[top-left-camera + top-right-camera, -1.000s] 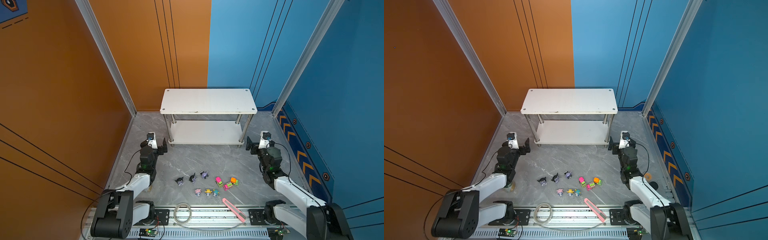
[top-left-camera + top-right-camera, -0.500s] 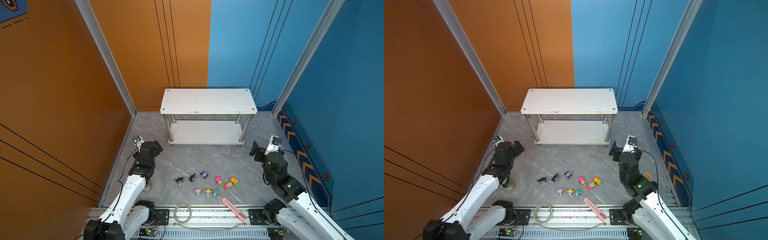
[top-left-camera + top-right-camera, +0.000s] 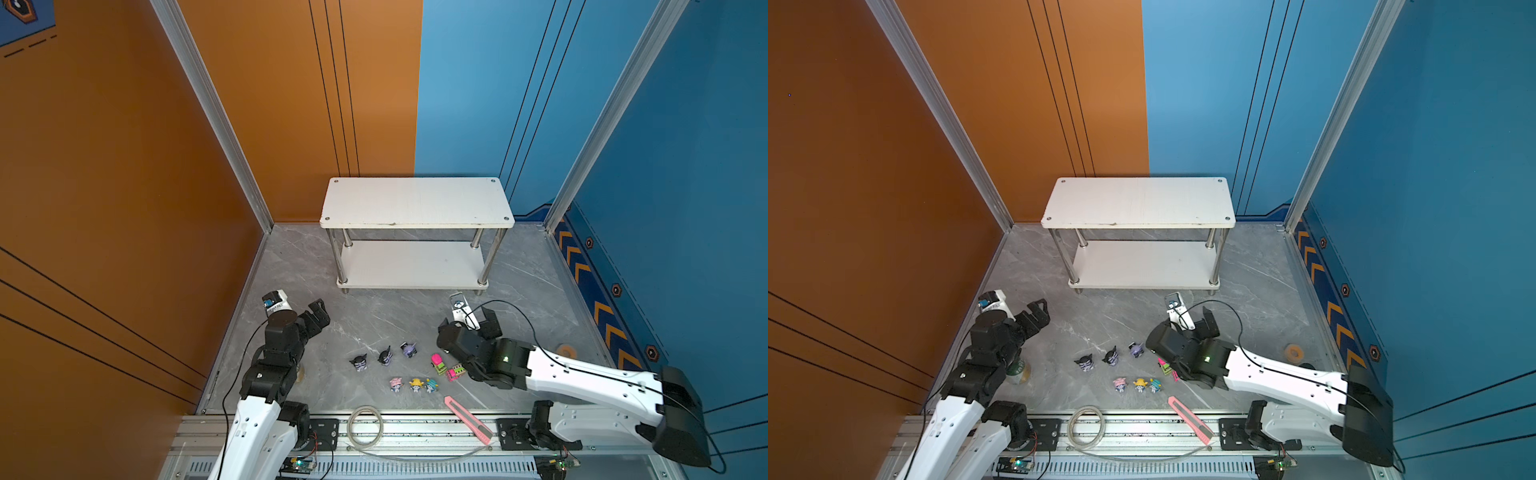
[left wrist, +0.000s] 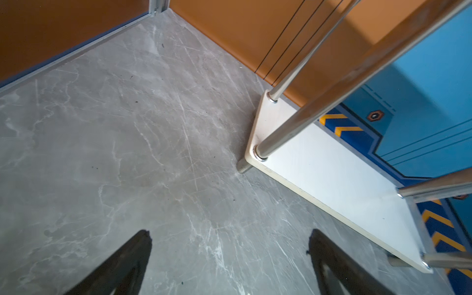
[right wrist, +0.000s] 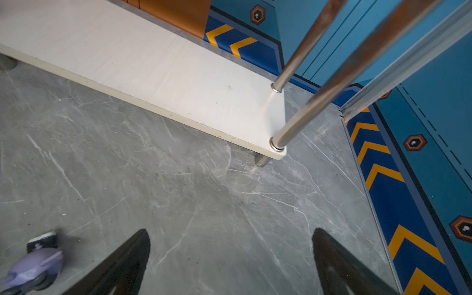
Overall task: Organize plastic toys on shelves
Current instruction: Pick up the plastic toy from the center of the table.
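Top views both showed the shelves [image 3: 415, 203] at the far centre of the floor [image 3: 374, 316]. The plastic toys [image 3: 1139, 384] stood on the floor nearer, well apart from the shelves: black-purple figurines [image 3: 384, 356], trucks [image 3: 438, 362] to their right, pastel figurines [image 3: 415, 384] nearest. The left gripper [image 4: 229, 231] hung left of the toys, jaws spread wide, holding nothing. The right gripper [image 5: 229, 229], equally spread and empty, hung just right of the black-purple figurines, its arm [image 3: 582, 374] covering some trucks.
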